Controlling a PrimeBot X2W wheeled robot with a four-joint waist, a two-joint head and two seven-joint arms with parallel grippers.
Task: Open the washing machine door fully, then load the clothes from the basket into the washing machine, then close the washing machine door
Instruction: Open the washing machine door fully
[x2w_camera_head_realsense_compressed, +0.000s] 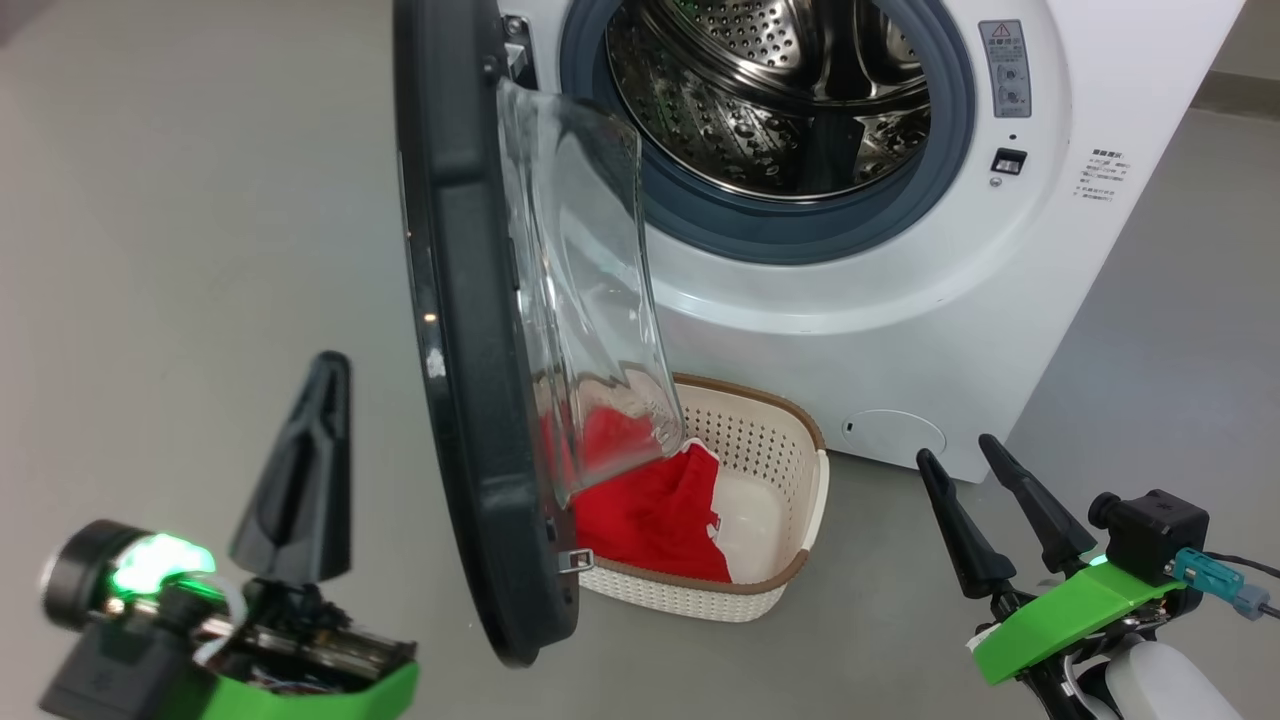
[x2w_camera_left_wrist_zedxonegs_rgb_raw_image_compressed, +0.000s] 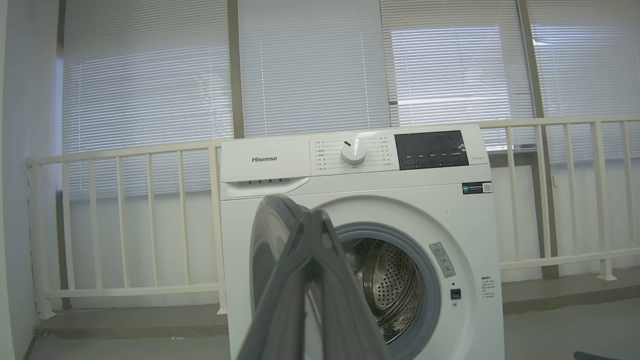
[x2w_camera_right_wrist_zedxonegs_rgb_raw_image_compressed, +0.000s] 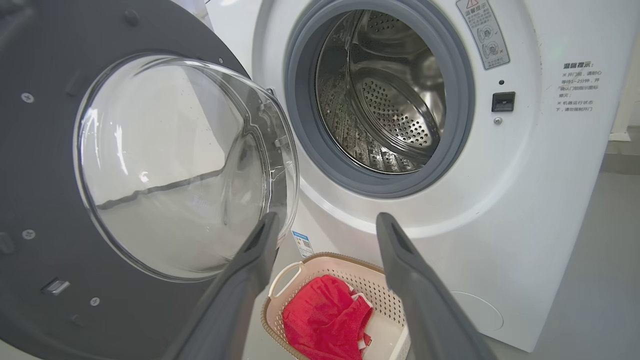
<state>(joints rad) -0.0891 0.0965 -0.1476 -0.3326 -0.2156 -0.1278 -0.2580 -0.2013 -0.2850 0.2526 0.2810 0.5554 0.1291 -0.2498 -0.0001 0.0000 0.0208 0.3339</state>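
While both arms hung low and near, the left pincer (x2w_camera_head_realsense_compressed: 330, 372) had its fingers together on nothing, and the right pincer (x2w_camera_head_realsense_compressed: 955, 450) had its fingers apart and empty, both pointing toward the far side. Just beyond, the washing machine door (x2w_camera_head_realsense_compressed: 470, 300) stood swung out on its left hinge, edge-on, its glossy black ring upright and its clear glass bowl bulging rightward. Behind its lower edge, on the floor, sat the basket (x2w_camera_head_realsense_compressed: 765, 440), cream with a brown rim. The clothes (x2w_camera_head_realsense_compressed: 650, 510), bright red, lay crumpled in its left part. Farthest, the washing machine (x2w_camera_head_realsense_compressed: 1050, 300) showed its steel drum (x2w_camera_head_realsense_compressed: 760, 90).
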